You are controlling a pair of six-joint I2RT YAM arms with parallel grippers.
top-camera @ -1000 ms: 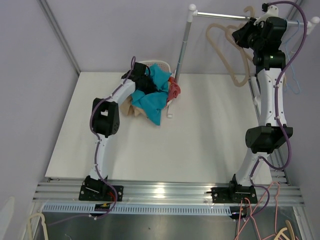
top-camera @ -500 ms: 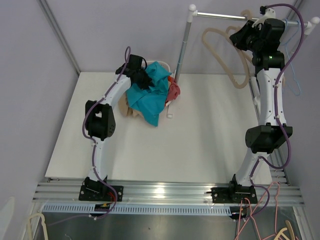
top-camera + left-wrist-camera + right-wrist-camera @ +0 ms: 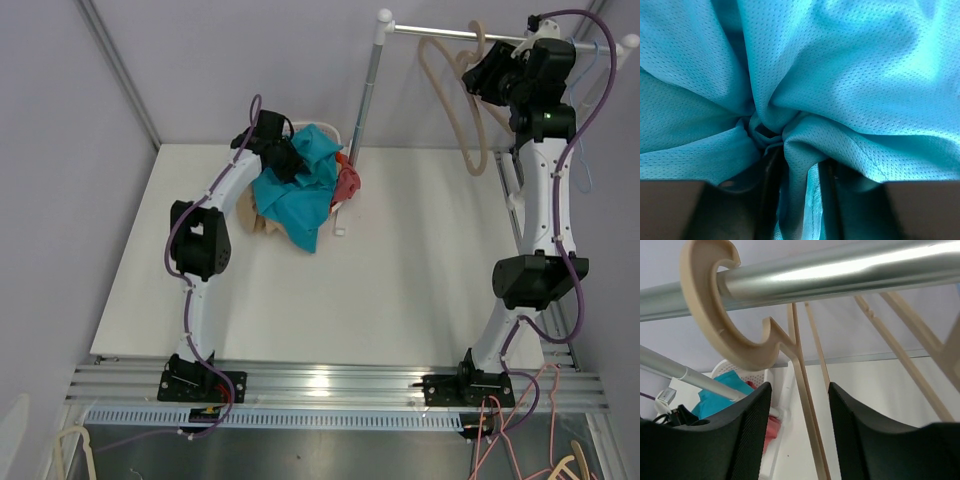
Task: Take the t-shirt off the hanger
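The teal t-shirt [image 3: 300,195] lies bunched over the white basket [image 3: 335,130] at the back of the table, off the hanger. My left gripper [image 3: 283,155] is opening around a fold of the t-shirt [image 3: 840,75], which fills the left wrist view; the cloth lies between its dark fingers. The bare beige hanger [image 3: 470,100] hangs by its hook [image 3: 740,347] on the metal rail [image 3: 840,270]. My right gripper [image 3: 490,72] is up at the rail, and in the right wrist view it [image 3: 797,440] is open, its fingers either side of the hanger's neck.
A red garment [image 3: 348,183] and a beige one [image 3: 258,222] lie in and beside the basket. The rack's upright pole [image 3: 365,100] stands just right of the basket. A thin blue hanger [image 3: 590,170] hangs at the rail's right end. More hangers lie below the table's front edge.
My left gripper rose and moved back with the teal cloth, then began to open. The beige hanger slid left along the rail and now hangs straighter. My right gripper stayed at the rail.
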